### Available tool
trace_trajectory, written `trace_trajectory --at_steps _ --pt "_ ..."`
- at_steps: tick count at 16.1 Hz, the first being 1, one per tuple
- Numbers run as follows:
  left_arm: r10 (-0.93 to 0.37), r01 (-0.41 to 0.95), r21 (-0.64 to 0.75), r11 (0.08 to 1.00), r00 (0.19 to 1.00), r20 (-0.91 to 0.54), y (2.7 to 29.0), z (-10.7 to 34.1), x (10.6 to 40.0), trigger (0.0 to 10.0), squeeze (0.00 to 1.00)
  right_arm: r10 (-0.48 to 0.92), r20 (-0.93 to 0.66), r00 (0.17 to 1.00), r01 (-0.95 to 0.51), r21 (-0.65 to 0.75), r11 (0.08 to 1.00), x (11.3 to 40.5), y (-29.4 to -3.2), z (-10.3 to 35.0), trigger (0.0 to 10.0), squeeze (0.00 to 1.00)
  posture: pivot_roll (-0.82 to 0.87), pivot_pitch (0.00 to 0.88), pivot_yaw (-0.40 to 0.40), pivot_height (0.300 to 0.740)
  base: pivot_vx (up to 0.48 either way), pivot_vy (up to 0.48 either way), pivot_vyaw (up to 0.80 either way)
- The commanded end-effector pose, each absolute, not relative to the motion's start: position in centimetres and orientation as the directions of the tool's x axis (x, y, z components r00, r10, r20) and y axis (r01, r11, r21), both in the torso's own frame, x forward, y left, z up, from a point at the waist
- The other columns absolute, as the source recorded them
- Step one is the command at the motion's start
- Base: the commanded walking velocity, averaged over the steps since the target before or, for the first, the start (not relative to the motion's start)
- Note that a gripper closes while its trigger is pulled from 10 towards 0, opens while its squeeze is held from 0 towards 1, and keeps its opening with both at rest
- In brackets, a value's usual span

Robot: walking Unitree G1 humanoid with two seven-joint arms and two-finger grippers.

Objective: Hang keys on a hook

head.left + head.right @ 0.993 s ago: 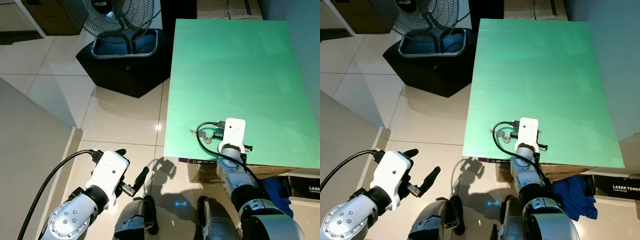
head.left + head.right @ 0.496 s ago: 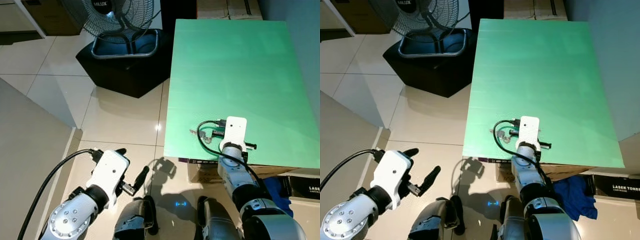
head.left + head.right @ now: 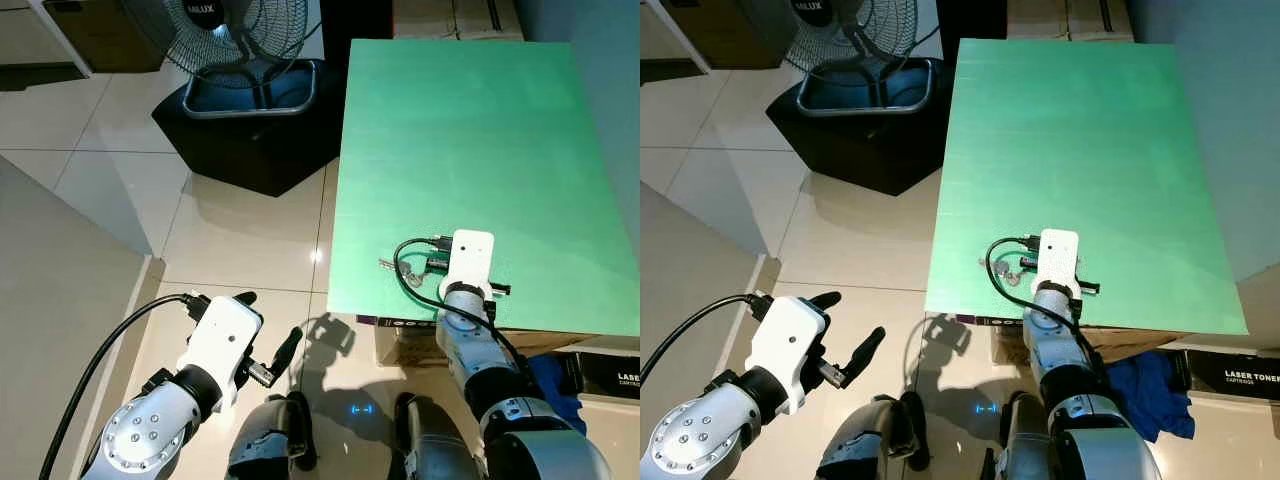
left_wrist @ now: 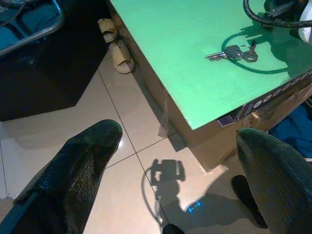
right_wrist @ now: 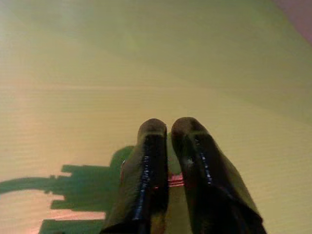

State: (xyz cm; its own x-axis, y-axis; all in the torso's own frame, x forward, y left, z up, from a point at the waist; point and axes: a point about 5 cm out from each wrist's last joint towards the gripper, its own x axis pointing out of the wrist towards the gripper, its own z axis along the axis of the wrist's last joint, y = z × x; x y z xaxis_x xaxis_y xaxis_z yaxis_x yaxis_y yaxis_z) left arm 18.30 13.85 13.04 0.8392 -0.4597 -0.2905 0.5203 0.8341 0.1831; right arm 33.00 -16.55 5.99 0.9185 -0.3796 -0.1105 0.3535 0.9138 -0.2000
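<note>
A small bunch of keys (image 3: 402, 270) lies on the green tabletop (image 3: 460, 140) close to its near left corner, and shows again as keys (image 4: 234, 52) in the left wrist view. My right gripper (image 5: 169, 127) rests low over the table just right of the keys, under its white wrist housing (image 3: 471, 260), with its fingers (image 5: 151, 161) pressed together and no key between them. A black cable (image 3: 402, 262) loops from that wrist around the keys. My left gripper (image 3: 268, 325) hangs open over the floor tiles, left of the table and apart from it.
A standing fan (image 3: 240, 30) on a black base (image 3: 250, 130) is at the back left. Cardboard boxes (image 3: 455, 18) stand beyond the table. A box (image 3: 400, 340) and blue cloth (image 3: 1145, 390) lie under its near edge. Sandals (image 4: 114, 44) sit by the table's side.
My left gripper has shifted slightly forward and to the right over the floor. The right gripper has shifted slightly forward, and the keys stay where they were.
</note>
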Motion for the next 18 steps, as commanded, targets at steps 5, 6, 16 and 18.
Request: trace_trajectory --at_steps 5,6,16,18 --pt "-0.446 0.518 0.189 0.834 0.836 -0.319 14.2 12.5 18.0 10.0 0.0 -0.376 -0.17 0.911 0.343 -0.192 0.919 32.4 -16.1 4.8 10.0 1.0 0.04 0.302 0.114 0.713 0.0 0.0 0.0" --pt "-0.447 0.518 0.189 0.834 0.836 -0.319 14.2 12.6 18.0 10.0 0.0 -0.376 -0.17 0.911 0.343 -0.193 0.919 32.4 -16.1 4.8 10.0 1.0 0.04 0.305 0.114 0.713 0.0 0.0 0.0" --pt "-0.443 0.514 0.191 0.836 0.838 -0.319 14.3 12.8 17.9 10.0 0.0 -0.376 -0.225 0.899 0.336 -0.196 0.921 32.3 -16.4 4.1 0.0 0.0 0.05 0.316 0.115 0.713 0.0 0.0 0.0" --pt "-0.443 0.515 0.192 0.835 0.838 -0.319 14.3 12.8 18.0 10.0 0.0 -0.366 -0.212 0.906 0.331 -0.187 0.925 32.4 -16.2 4.3 0.0 0.0 0.05 0.317 0.118 0.713 0.0 0.0 0.0"
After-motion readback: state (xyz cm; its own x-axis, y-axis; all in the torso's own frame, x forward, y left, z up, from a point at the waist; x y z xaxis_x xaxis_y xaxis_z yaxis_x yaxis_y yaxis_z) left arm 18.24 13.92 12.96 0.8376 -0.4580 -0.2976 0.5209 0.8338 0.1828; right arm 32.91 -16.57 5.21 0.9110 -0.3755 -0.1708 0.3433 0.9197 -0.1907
